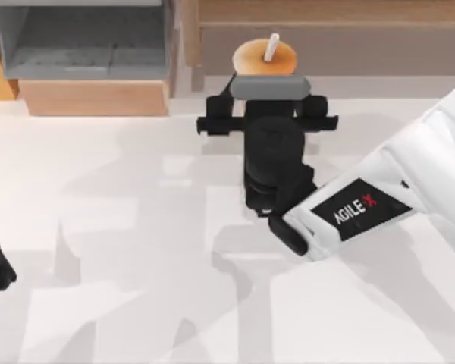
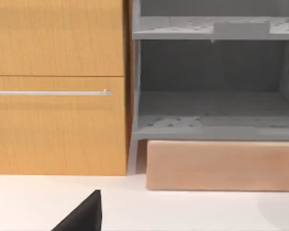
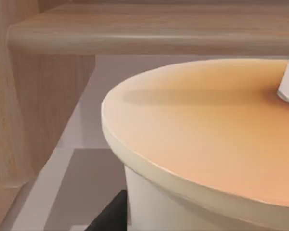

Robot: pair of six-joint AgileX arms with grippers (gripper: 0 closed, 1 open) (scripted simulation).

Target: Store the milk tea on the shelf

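Tan milk tea (image 1: 263,58) at shelf (image 1: 334,14) mouth; right end effector (image 1: 269,87) grip state unclear.

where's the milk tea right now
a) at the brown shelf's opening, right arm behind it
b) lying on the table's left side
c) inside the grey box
a: the milk tea stands at the shelf opening, the right pincer right behind it.
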